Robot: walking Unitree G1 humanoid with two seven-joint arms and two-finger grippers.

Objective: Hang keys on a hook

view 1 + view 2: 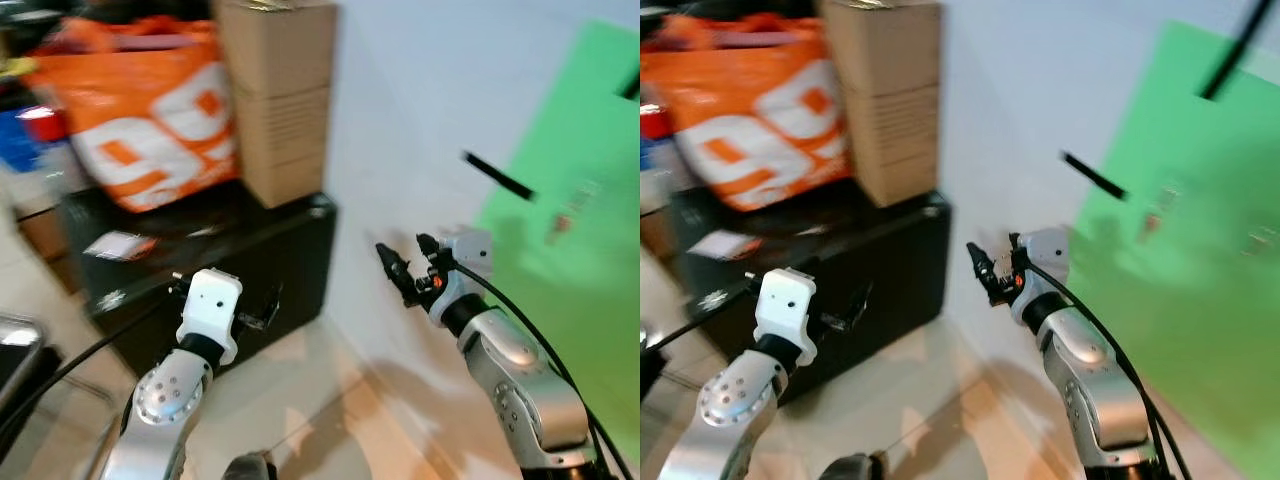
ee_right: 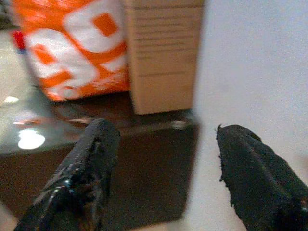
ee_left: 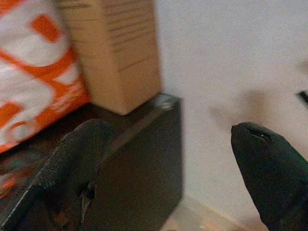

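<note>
Both pincers (image 3: 168, 159) (image 2: 163, 163) spread, facing cabinet edge (image 1: 318, 212).

Count of items in view, blur permitting:

- Cardboard boxes (image 1: 278, 100): two, stacked, at 11 o'clock.
- Orange bag (image 1: 150, 120) with white print: one, at 10 o'clock, beside the boxes.
- Black cabinet (image 1: 270, 270) bearing both: one.
- Green panel (image 1: 570, 230) on the wall: one, at 2 o'clock.
- Black bars against the wall: one (image 1: 497, 175) plain; a second (image 1: 1230, 55) at the panel's upper edge.
</note>
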